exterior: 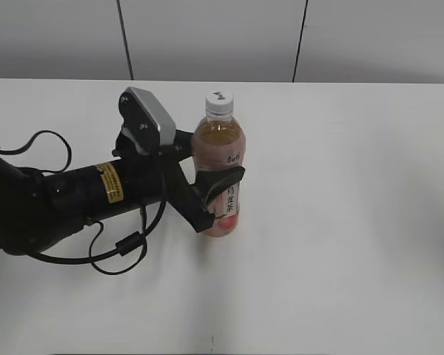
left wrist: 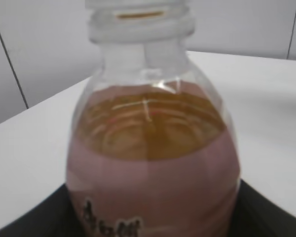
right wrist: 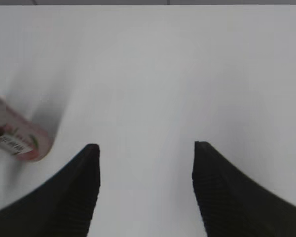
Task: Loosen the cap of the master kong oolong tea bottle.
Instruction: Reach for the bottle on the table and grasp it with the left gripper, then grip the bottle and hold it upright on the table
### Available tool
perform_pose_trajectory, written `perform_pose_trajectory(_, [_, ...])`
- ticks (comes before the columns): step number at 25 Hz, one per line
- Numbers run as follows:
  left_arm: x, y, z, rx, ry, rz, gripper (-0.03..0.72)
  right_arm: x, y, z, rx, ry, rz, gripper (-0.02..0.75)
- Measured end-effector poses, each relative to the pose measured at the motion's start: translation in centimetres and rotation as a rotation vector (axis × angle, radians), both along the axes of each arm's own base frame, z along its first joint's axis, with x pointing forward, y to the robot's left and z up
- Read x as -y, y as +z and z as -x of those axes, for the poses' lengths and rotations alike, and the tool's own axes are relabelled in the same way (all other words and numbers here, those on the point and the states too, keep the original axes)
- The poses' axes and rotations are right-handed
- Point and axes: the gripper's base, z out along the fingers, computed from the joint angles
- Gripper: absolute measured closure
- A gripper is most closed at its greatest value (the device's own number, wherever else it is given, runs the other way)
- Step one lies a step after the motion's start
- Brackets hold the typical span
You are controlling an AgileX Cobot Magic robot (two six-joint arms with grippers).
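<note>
At the centre of the exterior frame, the master kong oolong tea bottle [exterior: 220,166] stands upright on the white worktop [exterior: 355,222], the left claw [exterior: 216,194] clamped around its labelled middle. The white cap [exterior: 219,102] sits above, untouched. The right claw [right wrist: 145,163] hangs spread apart, the bottle's base at its lower left.

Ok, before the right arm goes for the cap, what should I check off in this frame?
1. Bottle upright on the table: ok.
2. Left tool closed around the bottle's body over the label: ok.
3. Cap uncovered, with nothing above it: ok.
4. Right tool open, wide enough for the cap: ok, its jaws stand well apart.
5. Right tool lined up over the cap: not ok; its camera shows only bare table and the bottle's base at the left edge.
6. Grip firm enough to resist twisting: cannot tell.
</note>
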Motion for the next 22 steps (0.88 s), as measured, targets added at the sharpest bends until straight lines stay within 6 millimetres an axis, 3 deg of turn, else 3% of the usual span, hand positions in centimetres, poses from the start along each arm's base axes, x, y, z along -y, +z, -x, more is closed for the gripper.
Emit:
perform_pose_trajectory(11, [-0.4, 2.0, 0.4, 0.006, -0.018, -0.175, 0.260, -6.5, 4.1, -4.5, -0.193, 0.373, -0.085, 0.325])
perform_pose_trajectory(22, [-0.5, 2.8, 0.8, 0.036, -0.051, -0.232, 0.260, -12.6, 4.9, -8.0, -0.371, 0.496, -0.153, 0.330])
